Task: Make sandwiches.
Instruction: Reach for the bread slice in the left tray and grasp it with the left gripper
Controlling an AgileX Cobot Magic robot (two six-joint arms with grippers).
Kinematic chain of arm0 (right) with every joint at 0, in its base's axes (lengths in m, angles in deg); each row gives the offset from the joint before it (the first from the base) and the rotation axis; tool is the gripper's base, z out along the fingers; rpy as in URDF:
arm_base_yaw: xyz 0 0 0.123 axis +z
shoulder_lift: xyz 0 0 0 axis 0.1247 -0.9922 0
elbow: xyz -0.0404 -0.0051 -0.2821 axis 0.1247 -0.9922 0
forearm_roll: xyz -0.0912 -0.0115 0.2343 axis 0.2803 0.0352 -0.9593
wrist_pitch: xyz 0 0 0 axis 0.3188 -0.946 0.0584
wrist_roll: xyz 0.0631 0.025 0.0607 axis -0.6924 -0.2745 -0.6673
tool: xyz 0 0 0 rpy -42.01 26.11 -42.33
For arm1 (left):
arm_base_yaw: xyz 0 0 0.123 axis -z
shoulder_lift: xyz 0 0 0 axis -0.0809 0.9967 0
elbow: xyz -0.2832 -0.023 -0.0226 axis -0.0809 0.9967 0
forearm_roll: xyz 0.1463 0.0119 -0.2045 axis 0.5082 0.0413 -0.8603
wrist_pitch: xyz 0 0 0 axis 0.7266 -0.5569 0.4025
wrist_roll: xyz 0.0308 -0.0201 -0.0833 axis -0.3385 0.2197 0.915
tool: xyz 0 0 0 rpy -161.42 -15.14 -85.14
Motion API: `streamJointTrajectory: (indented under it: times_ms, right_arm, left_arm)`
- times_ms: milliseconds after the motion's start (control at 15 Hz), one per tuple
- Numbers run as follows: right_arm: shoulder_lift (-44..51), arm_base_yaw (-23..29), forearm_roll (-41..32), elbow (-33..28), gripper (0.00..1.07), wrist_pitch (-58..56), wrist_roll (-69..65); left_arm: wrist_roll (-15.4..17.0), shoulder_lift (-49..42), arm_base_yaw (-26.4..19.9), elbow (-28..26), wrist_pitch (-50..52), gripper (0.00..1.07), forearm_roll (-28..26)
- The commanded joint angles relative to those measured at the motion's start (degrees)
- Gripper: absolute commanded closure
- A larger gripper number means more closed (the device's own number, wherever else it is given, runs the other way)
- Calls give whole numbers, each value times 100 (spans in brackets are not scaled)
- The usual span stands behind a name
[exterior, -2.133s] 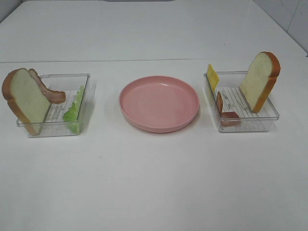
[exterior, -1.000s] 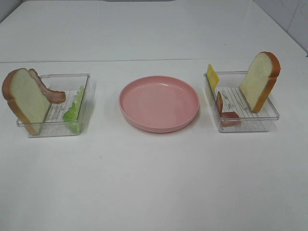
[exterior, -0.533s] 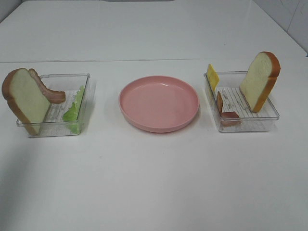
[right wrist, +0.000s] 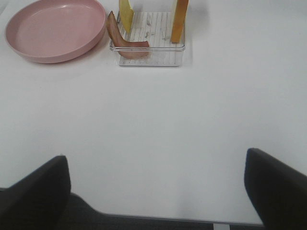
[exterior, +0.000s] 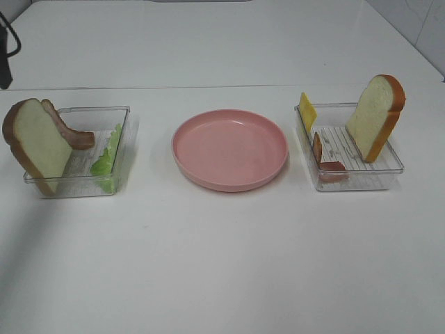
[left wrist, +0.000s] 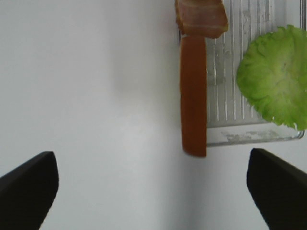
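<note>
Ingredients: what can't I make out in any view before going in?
Left wrist: left bacon strip cut off by the frame edge; left bread slice edge-on, only crust shows.
Right wrist: cheese slice and right bread slice cut off by the frame edge.
Exterior high: left bread slice hides part of the left bacon strip.

A round pink plate [exterior: 229, 149] sits in the middle of the white desk [exterior: 222, 264]. To its left is the left tray [exterior: 76, 186], made of clear plastic. The left bread slice [exterior: 38, 146] stands tilted at its outer end. The left bacon strip [exterior: 69, 131] leans on that bread. A green lettuce leaf [exterior: 106, 163] rests along the side near the plate. In the right tray [exterior: 361, 179], a yellow cheese slice [exterior: 306, 111] stands up, the right bacon strip [exterior: 323, 160] curls, and the right bread slice [exterior: 372, 118] leans.
</note>
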Motion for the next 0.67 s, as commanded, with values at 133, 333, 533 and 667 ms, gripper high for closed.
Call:
streamJointTrajectory:
  times_ms: [133, 333, 533, 667]
  right_arm:
    - [166, -29, -34, -11, 11, 34, 29]
    - [166, -29, -34, -11, 11, 34, 29]
    - [166, -29, -34, -11, 11, 34, 29]
    - [166, -29, -34, -11, 11, 34, 29]
  left_arm:
    - [183, 974, 350, -745, -544, 4, -86]
    - [264, 1536, 395, -831, -550, 4, -327]
    - [235, 1856, 395, -831, -550, 4, -516]
    - [183, 1971, 395, -831, -567, 4, -516]
